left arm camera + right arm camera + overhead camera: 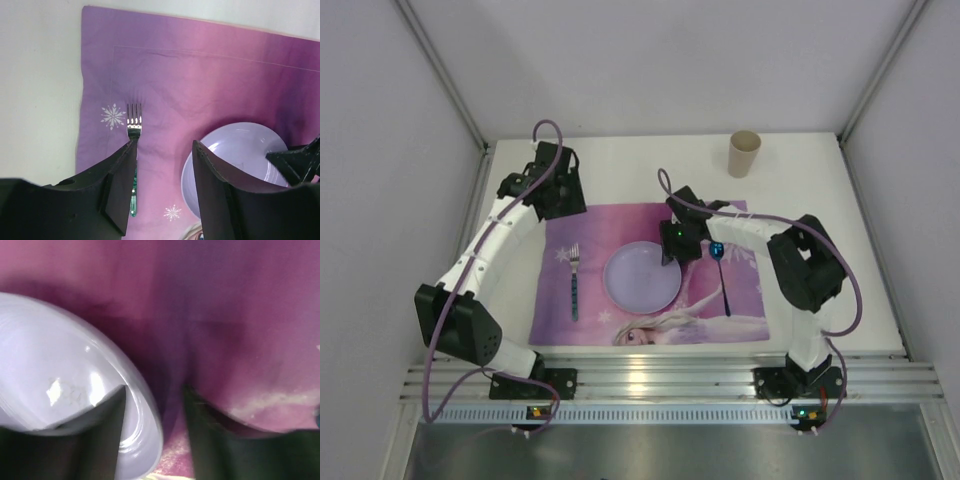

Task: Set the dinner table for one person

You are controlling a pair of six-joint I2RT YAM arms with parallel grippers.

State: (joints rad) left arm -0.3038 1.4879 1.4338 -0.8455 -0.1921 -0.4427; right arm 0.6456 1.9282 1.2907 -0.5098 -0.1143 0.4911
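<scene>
Top external shows the dinner table (820, 200) spanning the enclosure, with a purple placemat (620, 225) by its near edge carrying a fork (574, 280), a plate (640, 278) and a spoon (722, 275). A cup (744, 153) stands near the far right corner. Left wrist shows the left gripper (165, 150) half open and empty above the mat's far left corner. Right wrist shows the right gripper (154, 395) parted astride the plate's rim, pinching nothing. Plate placement looks finished; next, likely, the right arm lifts clear and fetches the cup.

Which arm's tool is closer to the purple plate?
Right. The right tool straddles the plate's right rim; the left tool hangs over the placemat's far left corner, beyond the fork.
</scene>
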